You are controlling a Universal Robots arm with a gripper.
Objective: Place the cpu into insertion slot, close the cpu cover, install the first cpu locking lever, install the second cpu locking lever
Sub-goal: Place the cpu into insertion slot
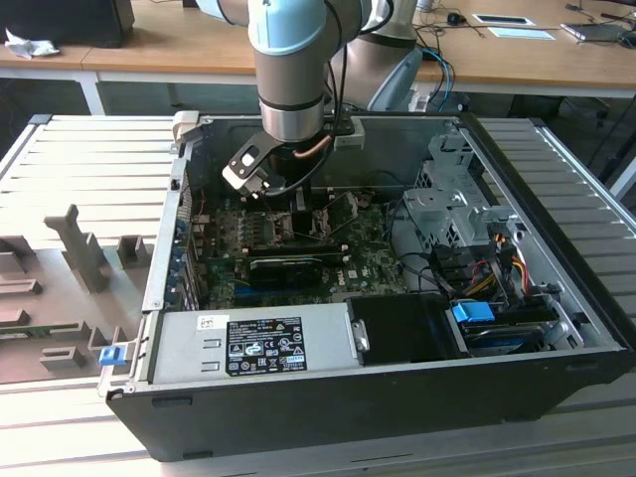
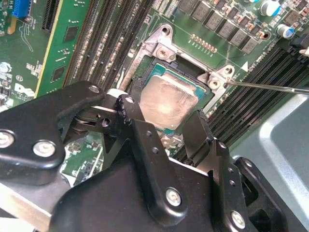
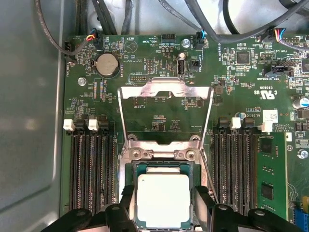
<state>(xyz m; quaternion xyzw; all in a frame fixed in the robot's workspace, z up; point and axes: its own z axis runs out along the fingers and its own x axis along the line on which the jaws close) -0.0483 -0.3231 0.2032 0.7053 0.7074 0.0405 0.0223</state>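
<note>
One cpu (image 3: 163,200), pale silver lid up, square to the insertion slot (image 2: 161,48) and lying in or just over it; which of the two cannot be told.

One tool (image 2: 161,113), black, two-fingered. Its fingers (image 2: 129,107) are drawn in against two opposite edges of the chip, apparently gripping it. The edge hold leaves the lid bare and probably keeps the chip level with the socket.

One cpu cover (image 3: 165,90), a windowed steel plate hinged to the socket frame, thrown fully back over the board. This leaves the socket open from above. Not yet closed.

One locking lever (image 2: 270,87), a thin steel rod, unlatched and swung out beside the socket.

One green motherboard (image 3: 231,96), flanked by memory slots (image 3: 91,164), flat in the bottom of a black computer case (image 1: 397,397). The case lies on its side with the panel off, giving the arm (image 1: 290,70) a straight way down.

One grey ribbed metal worktop (image 1: 89,139) carries the case, with grey fixture blocks (image 1: 79,248) at the exterior view's left. A second worktop (image 1: 149,55), wooden and strewn with cables and papers, stands behind.
</note>
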